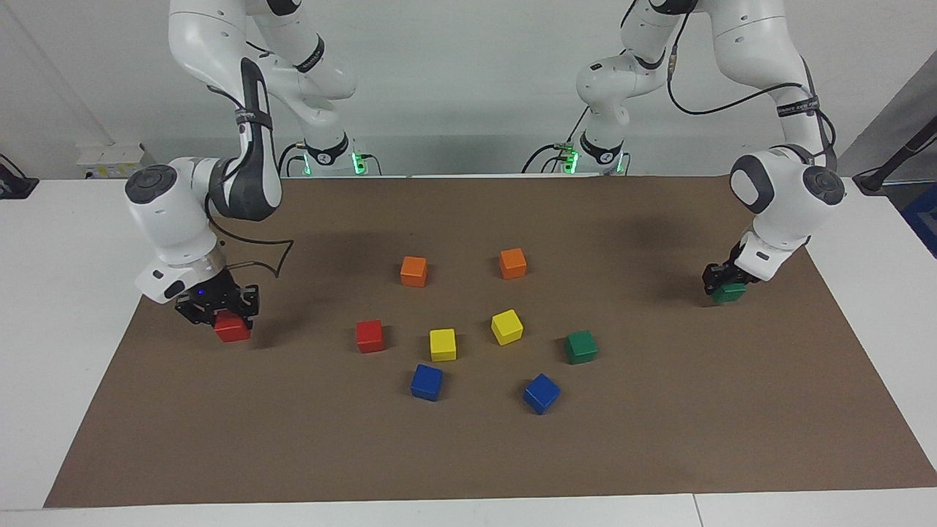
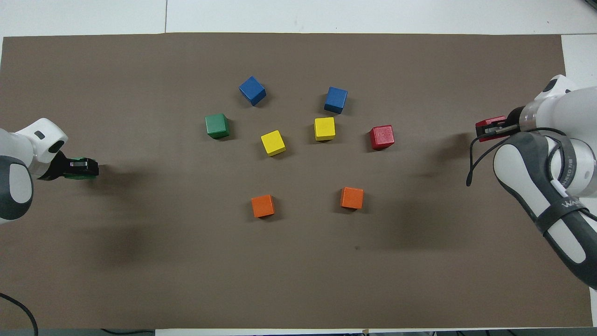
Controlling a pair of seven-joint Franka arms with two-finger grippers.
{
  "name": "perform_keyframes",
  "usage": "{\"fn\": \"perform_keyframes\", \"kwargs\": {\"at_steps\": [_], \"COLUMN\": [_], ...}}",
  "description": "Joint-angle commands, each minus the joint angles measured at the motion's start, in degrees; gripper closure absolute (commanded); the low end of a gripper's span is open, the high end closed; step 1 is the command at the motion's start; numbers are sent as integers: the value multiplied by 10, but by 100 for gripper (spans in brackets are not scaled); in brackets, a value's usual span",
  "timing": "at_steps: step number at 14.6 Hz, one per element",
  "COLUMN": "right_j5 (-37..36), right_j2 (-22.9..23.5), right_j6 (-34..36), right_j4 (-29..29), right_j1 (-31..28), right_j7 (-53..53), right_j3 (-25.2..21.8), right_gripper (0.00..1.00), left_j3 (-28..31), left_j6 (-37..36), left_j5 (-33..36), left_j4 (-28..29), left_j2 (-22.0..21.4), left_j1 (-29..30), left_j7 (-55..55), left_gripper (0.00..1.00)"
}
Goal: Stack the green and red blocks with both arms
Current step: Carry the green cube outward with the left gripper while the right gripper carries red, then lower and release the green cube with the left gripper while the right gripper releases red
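Note:
My right gripper is shut on a red block and holds it low over the brown mat near the right arm's end of the table; both also show in the overhead view, the gripper and the block. My left gripper is shut on a green block low over the mat near the left arm's end; in the overhead view the gripper covers most of that block. A second red block and a second green block lie free on the mat.
Two orange cubes, two yellow cubes and two blue cubes lie on the brown mat between the free red and green blocks.

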State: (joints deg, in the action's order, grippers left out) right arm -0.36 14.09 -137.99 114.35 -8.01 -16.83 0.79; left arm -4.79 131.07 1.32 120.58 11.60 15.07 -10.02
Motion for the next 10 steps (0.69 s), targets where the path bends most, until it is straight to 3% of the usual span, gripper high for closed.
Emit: {"fn": "perform_keyframes", "kwargs": {"at_steps": [1, 10], "right_j5": [3, 41], "right_j2": [24, 38], "right_j6": [-26, -43], "right_j4": [-4, 21], "right_j1": [-17, -18], "right_j7": [-25, -29], "right_j3": [7, 7], "right_gripper": [78, 76], "left_j3": [-2, -2], "left_j6": [26, 45], "left_j5": [-6, -6], "left_j4": [5, 7], "left_j2": [11, 23], "left_j1": [13, 13], "left_j7": [-22, -33], "left_gripper": [100, 100]}}
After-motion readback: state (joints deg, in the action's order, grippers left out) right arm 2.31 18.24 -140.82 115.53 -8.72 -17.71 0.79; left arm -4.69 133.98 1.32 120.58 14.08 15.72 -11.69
